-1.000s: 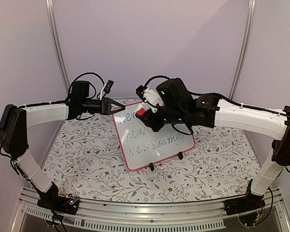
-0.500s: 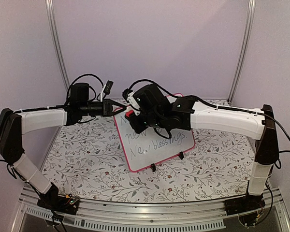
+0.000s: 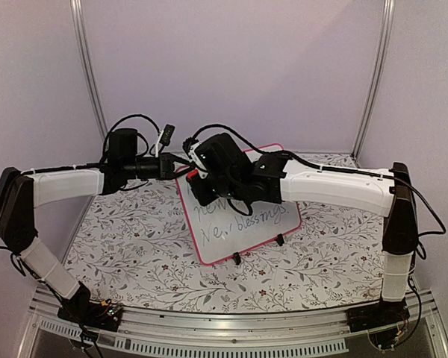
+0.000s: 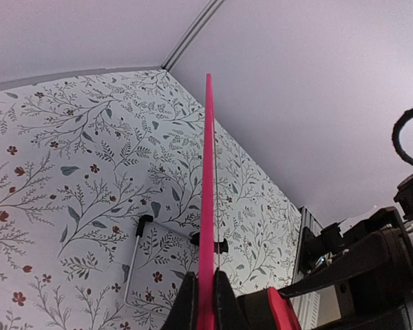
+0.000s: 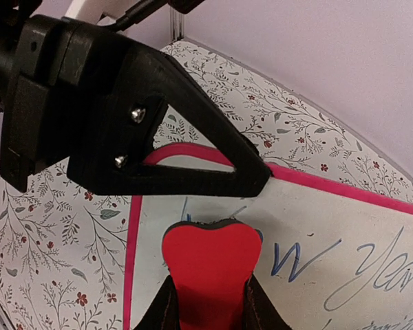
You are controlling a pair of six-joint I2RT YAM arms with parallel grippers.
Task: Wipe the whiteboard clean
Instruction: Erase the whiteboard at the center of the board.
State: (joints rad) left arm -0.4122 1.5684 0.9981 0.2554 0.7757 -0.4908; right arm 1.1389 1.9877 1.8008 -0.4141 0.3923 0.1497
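Whiteboard place: the whiteboard (image 3: 248,224) is at the centre of the top view. It stands tilted on the floral table cover (image 3: 134,239), with its upper part hidden behind the two wrists.
Whiteboard look: a white face with a thin pink-red rim and rounded corners. Two small black clip feet (image 3: 237,258) sit on its lower edge.
Writing: there are dark, slanted handwritten lines. "New blessings" can be read in the bottom row of the top view, and "w Year" at the right of the right wrist view.
Left gripper: the left gripper (image 4: 205,306) has its fingers pinched narrow on the board's pink rim. The rim runs edge-on up the middle of the left wrist view.
Right gripper: the right gripper (image 5: 208,306) has its fingers closed on a red eraser (image 5: 208,265).
Eraser place: it is at the lower centre of the right wrist view, over the board's face near the upper left corner. It sits just below the left gripper's black triangular finger. Whether it presses on the face cannot be told.
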